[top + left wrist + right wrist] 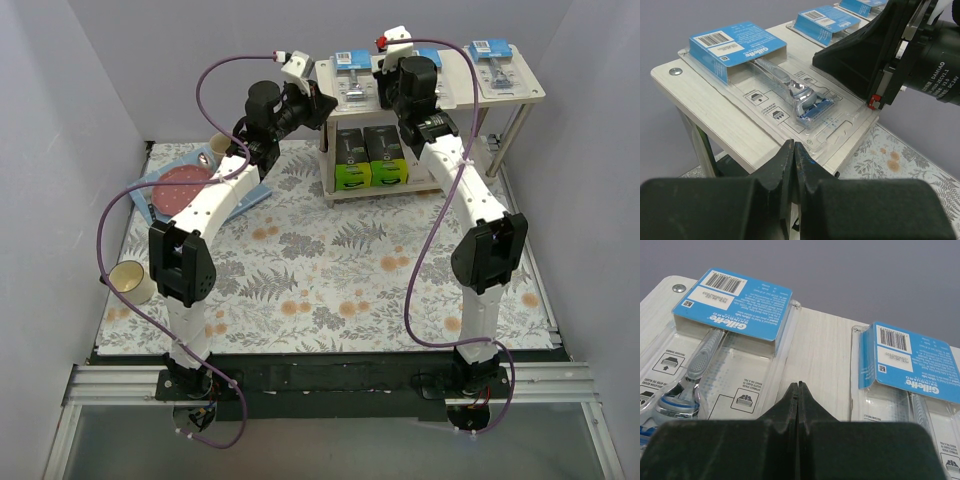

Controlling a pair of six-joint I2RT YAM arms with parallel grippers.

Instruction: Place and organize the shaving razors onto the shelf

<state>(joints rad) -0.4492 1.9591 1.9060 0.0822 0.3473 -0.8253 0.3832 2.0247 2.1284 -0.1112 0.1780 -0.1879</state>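
At the far left of the floral surface (330, 270) a cream mug (128, 278) stands, partly covered by the left arm's elbow. Further back lies the pink plate (180, 187), with that arm crossing over it. It rests on something flat and blue, but we cannot make out what. A second cup (218, 148) peeks out behind the arm, mostly hidden.

The left arm's fingers (793, 150) are pressed together with nothing between them. Their tips sit just at the near edge of the left blister pack (780, 85). We cannot tell whether they touch its plastic rim.

That pack lies flat at the left end of the top board of the shelf (528, 93), its blue card toward the back and the razor's head toward the front. On the lower board two black-and-green boxes (353, 160) lie side by side, touching. Their far ends are in view, just short of the top board.

The right arm's fingers (798, 395) are likewise closed tight and hold nothing. They point at the bare strip of board between the left pack and the middle blister pack (910, 360). We cannot judge whether they touch the wood. From above, the wrist covers nearly all of the middle pack, and in the right wrist view its lower end is cut off.

The right blister pack (495, 65) lies flat at the right end of the top board, apart from both arms and fully visible.
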